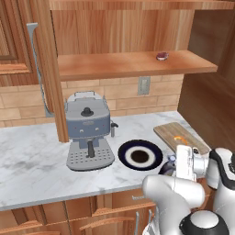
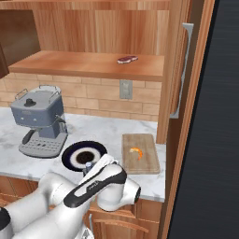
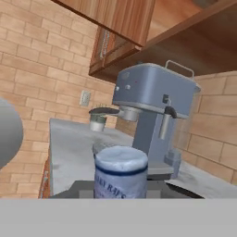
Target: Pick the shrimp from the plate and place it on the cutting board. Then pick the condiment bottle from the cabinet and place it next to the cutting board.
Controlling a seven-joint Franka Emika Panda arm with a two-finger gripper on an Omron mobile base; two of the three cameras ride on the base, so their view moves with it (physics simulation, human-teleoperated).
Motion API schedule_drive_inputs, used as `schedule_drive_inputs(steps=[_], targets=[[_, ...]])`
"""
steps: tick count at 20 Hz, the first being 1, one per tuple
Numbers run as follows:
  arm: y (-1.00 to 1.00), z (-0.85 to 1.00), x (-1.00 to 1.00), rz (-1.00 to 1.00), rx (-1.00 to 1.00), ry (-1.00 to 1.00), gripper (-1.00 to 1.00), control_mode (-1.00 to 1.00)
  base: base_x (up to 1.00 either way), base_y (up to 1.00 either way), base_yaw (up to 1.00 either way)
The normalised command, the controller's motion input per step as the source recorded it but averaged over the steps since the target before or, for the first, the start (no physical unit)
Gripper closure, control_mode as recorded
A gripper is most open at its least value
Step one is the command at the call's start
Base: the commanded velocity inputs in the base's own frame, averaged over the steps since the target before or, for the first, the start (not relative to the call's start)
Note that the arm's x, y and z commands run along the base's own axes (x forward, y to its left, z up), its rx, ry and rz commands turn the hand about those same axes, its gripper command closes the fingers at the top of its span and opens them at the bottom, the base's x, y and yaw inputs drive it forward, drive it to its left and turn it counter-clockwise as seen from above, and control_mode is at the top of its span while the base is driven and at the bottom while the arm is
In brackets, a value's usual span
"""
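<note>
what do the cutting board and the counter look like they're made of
Cutting board: light-brown wood, matte, with visible grain lines. Counter: looks like white marble or a stone-look surface, given its grey veining and smooth finish; real stone or laminate, I cannot tell.

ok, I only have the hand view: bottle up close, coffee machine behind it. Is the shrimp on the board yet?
Observer: Yes. In the left base view the shrimp lies on the cutting board, which sits right of the plate.
Operator: Plate empty then?
Observer: Nothing on it in either base view; its dark centre is bare.
Operator: Anything up high?
Observer: One small dark red lump sits on the cabinet shelf, toward its right end.
</note>
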Motion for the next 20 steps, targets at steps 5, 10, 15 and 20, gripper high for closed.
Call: schedule_drive_inputs(steps=[5,10,15,20], targets=[[-0.24,-0.1,0.11,-0.02,0.0,-0.01,1.0,-1.0,0.0,0.0,0.0],[-0.27,0.0,0.28,-0.05,0.0,0.0,1.0,-1.0,0.0,0.0,0.0],[-0.19,0.0,0.22,-0.08,0.0,0.0,1.0,-1.0,0.0,0.0,0.0],[-0.09,0.02,0.18,-0.11,-0.02,0.0,1.0,-1.0,0.0,0.0,0.0]])
